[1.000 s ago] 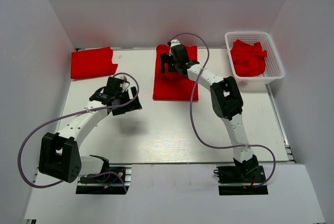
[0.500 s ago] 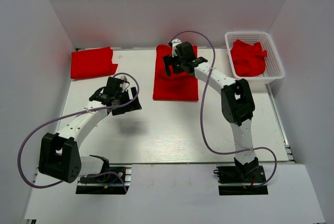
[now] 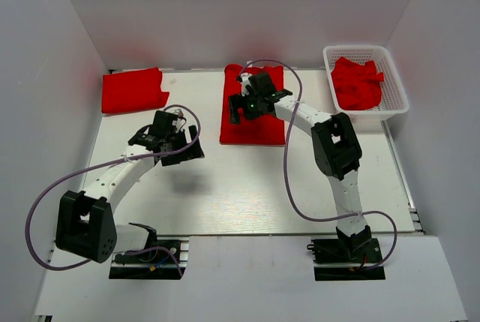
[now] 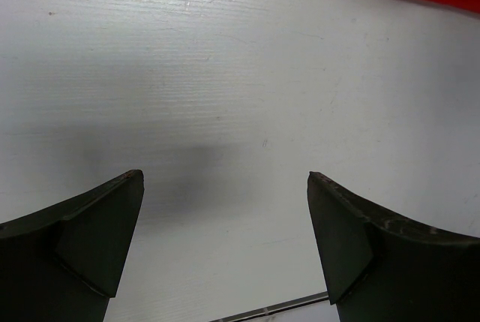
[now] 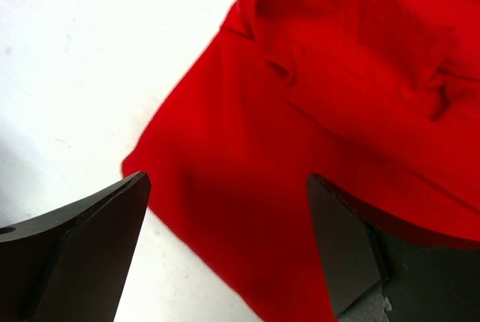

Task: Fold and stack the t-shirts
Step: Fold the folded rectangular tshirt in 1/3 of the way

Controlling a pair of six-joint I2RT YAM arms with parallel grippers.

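White tabletop (image 3: 240, 187) spreads under the left claw (image 4: 225, 179), which hangs wide apart and holds nothing. The right arm reaches over the folded middle shirt's (image 3: 259, 123) left edge, with the right claw (image 5: 225, 179) spread wide and gripping nothing.

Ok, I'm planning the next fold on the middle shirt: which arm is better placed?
Right, probably: the right gripper, open, hovers over the edge of the middle shirt; the left gripper, also open, hangs over bare table.

White table (image 3: 232, 187) under soft, even light, boxed in by plain white walls (image 3: 247, 14) at the back and both sides, faint shadows on its surface.
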